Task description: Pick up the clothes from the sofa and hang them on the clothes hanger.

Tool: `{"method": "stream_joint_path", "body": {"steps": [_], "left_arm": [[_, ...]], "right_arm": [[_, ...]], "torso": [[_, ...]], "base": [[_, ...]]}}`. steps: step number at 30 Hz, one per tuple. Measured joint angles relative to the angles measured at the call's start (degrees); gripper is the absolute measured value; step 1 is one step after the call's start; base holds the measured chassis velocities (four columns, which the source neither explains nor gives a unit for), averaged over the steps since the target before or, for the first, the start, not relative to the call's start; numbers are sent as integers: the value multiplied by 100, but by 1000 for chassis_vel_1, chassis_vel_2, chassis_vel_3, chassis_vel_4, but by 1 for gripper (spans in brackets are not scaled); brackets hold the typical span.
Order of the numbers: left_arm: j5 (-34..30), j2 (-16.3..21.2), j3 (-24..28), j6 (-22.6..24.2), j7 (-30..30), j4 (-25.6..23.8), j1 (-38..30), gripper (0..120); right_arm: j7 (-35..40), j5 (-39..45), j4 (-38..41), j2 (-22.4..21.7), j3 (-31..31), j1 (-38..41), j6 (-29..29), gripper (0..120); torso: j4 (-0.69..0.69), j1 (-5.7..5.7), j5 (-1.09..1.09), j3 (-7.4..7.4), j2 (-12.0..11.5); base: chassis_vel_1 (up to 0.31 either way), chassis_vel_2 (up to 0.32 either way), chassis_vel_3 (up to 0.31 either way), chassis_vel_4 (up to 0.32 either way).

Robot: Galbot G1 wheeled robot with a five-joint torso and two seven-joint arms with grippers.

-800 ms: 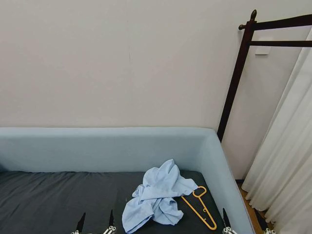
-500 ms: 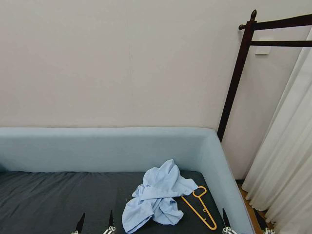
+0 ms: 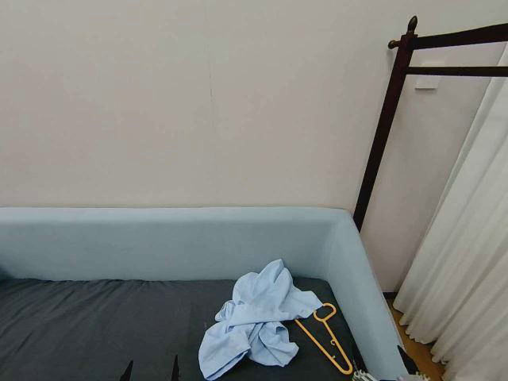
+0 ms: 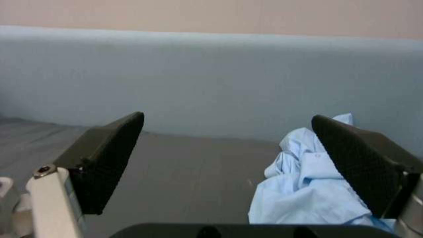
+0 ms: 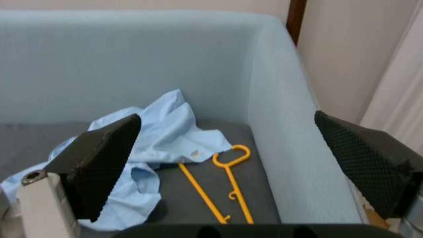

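Note:
A crumpled light-blue shirt [image 3: 255,325] lies on the sofa's dark seat [image 3: 95,325] near its right end, with an orange plastic hanger [image 3: 325,337] flat beside it. My left gripper [image 3: 150,371] pokes up at the bottom edge, left of the shirt. It is open, and in the left wrist view [image 4: 231,158] the shirt [image 4: 310,191] lies ahead near one finger. My right gripper [image 3: 381,371] is at the bottom right over the sofa arm, open [image 5: 231,163], with the shirt [image 5: 148,148] and hanger [image 5: 225,186] ahead of it.
The light-blue sofa back [image 3: 175,242] and right armrest [image 3: 361,286] wall in the seat. A dark wooden clothes rack [image 3: 387,119] stands behind the armrest against the wall. White curtains [image 3: 468,262] hang at the far right.
Both grippers' fingertips have sunk slightly toward the bottom edge of the head view, and the right one has shifted a little left. Shirt and hanger have not moved.

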Motion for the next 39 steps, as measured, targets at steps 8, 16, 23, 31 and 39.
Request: {"method": "stream_joint_path", "body": {"steps": [8, 16, 23, 31, 39], "left_arm": [[16, 77, 222, 44, 19, 141, -126, 100], [147, -43, 125, -53, 12, 155, 63, 100], [272, -269, 91, -110, -5, 170, 264, 100], [322, -435, 35, -302, -68, 250, 426, 100], [277, -495, -42, -417, -87, 264, 474, 100]], "right_arm": [[13, 989, -464, -973, -594, 1257, -897, 100], [166, 1810, -1833, -1549, -2295, 3505, -1389, 100], [-165, 1234, -3641, -1153, -4012, 5322, -1324, 100], [-475, -71, -5479, -368, -5099, 6504, -734, 100], [-573, -781, -7009, 204, -5409, 7007, -259, 100]], "torso": [[-2, 0, 1, 0, 0], [-3, 1, 0, 1, -1], [-3, 0, -6, 1, -1], [-2, 0, 0, 1, -1], [-2, 1, -3, 0, 0]], "base": [[0, 0, 0, 0], [0, 0, 0, 0], [0, 0, 0, 0], [0, 0, 0, 0], [0, 0, 0, 0]]}}
